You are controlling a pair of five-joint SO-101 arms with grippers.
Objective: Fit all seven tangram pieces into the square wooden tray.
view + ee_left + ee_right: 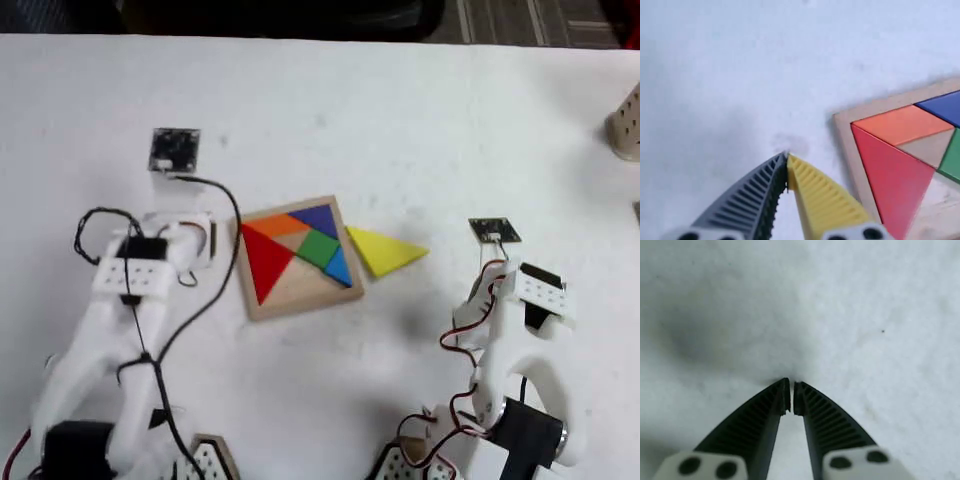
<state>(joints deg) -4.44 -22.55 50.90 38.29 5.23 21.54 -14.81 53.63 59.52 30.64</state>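
Left gripper: my left gripper (786, 175) is closed, the grey and yellow fingers meeting at the tips with nothing between them. It sits low over the bench (400, 120), just beside the tray's left side.
Right gripper: my right gripper (791, 397) is all but closed, with a hairline slit between the tips. It is empty and over bare bench.
Tray: the square wooden tray (308, 306) lies mid-bench between my arms, turned a little off square.
Pieces in: the red triangle (265, 262), orange piece (278, 226), purple piece (318, 217), green square (318, 247) and small blue triangle (340, 268) are seated. From my left wrist a tan piece (930, 147) seems to lie between orange and red.
Piece out: the yellow triangle (383, 250) lies flat on the bench, touching or just beside the tray's right rim.
Gap: a bare wooden wedge (305, 283) along the tray's near edge looks like the yellow triangle's place.
Step in hand: I judge this is the last piece, and my right arm is the nearer one, though well apart from it.
How to do it well: open wide first and come down across a narrow part of the triangle, since it is thin and flat. Lift it clear of the rim and turn its long edge to match the gap. Lower it level so it does not ride up on the blue or red neighbours.
Risk: pushing sideways could shove the tray, so my left gripper could brace the far rim.
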